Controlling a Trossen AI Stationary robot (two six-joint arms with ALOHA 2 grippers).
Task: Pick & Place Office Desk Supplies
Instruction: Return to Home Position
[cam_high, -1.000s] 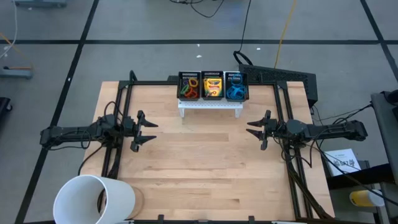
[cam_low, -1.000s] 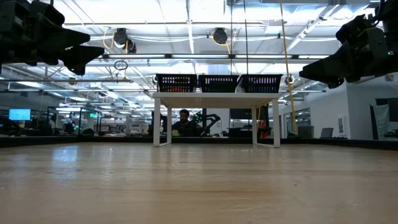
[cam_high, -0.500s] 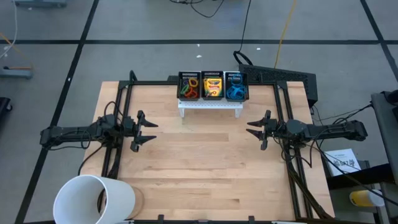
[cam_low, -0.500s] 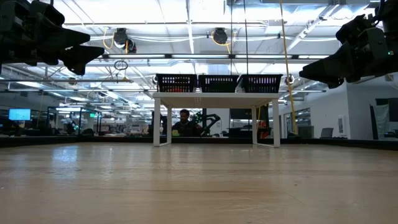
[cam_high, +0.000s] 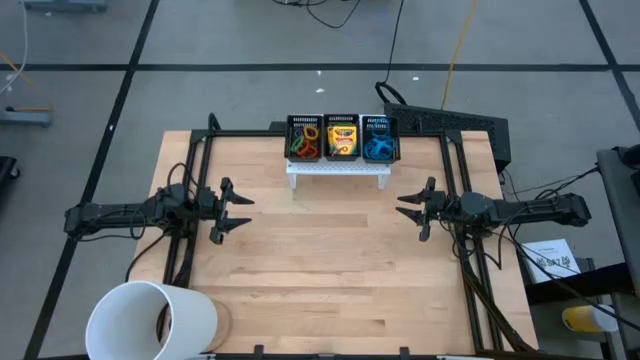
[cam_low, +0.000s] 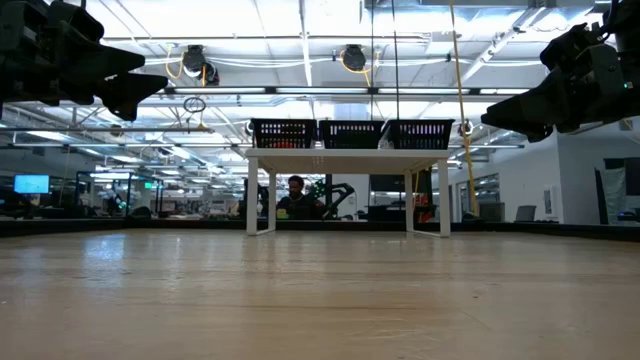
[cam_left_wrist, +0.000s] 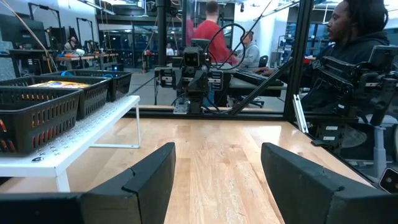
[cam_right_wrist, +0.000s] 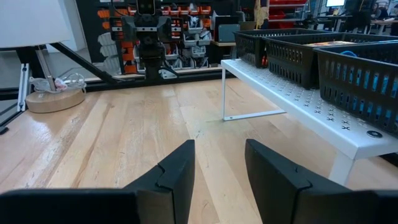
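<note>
The office desk supplies lie in three black mesh bins on a white shelf (cam_high: 338, 167) at the table's far middle. The left bin (cam_high: 305, 138) holds red, orange and green rubber bands, the middle bin a yellow crayon box (cam_high: 342, 138), and the right bin blue rubber bands (cam_high: 379, 148). My left gripper (cam_high: 245, 211) hovers open at the table's left, pointing level toward the middle, fingers empty (cam_left_wrist: 217, 155). My right gripper (cam_high: 402, 206) hovers open at the table's right, facing it, also empty (cam_right_wrist: 219, 149).
A lamp with a large white shade stands at the near left corner, with its round wooden base beneath the shade. The shelf stands on thin white legs (cam_low: 258, 195). Bare wooden tabletop (cam_high: 330, 270) stretches between the grippers. People sit beyond the table (cam_left_wrist: 354, 37).
</note>
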